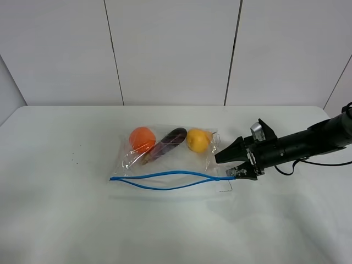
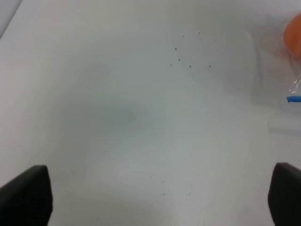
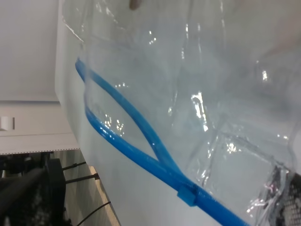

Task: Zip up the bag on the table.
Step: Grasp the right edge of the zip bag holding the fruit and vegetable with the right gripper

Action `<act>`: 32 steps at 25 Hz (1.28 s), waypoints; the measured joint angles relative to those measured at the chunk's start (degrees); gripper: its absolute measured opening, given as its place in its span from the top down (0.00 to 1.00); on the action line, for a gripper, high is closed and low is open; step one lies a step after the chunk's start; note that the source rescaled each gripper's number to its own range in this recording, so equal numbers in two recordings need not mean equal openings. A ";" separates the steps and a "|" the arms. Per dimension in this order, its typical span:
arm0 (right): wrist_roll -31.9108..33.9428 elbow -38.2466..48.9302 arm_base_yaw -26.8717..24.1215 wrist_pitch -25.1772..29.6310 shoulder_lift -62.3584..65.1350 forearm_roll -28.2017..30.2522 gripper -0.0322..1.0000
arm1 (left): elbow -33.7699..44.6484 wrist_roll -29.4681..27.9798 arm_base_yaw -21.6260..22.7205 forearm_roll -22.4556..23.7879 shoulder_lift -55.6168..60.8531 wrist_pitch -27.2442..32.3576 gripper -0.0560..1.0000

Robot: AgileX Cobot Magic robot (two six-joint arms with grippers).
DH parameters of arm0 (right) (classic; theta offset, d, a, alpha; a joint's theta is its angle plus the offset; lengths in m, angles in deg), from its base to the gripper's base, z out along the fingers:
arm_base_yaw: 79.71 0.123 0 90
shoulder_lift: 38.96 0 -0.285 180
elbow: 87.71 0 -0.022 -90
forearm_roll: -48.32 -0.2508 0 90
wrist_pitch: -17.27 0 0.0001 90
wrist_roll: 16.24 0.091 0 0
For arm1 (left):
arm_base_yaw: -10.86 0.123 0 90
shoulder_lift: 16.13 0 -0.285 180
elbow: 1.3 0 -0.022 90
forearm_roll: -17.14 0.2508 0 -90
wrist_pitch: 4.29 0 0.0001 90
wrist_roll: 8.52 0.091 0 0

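**Exterior high:** bag (image 1: 165,157) flat, mid tabletop (image 1: 66,220). Zip (image 1: 165,177) on side facing near edge, tracks bowed apart, unsealed. Right gripper (image 1: 234,164) at bag end toward right edge, jaws spread at zip end, nothing clamped.

**Left wrist:** left gripper (image 2: 156,195) fully spread, empty, over bare tabletop. Bag corner (image 2: 294,89) at frame margin.

**Right wrist:** tracks merge at slider (image 3: 187,195), close to gripper.

**Step, judged:** approach to slider, sealing not begun. Next move: close on slider, draw it along zip toward left edge. Left gripper likely needed to pin bag.
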 joint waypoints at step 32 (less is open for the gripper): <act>1.03 0.00 1.58 -1.93 -0.05 -0.94 0.41 | 0.00 0.00 0.00 0.00 0.00 0.00 0.00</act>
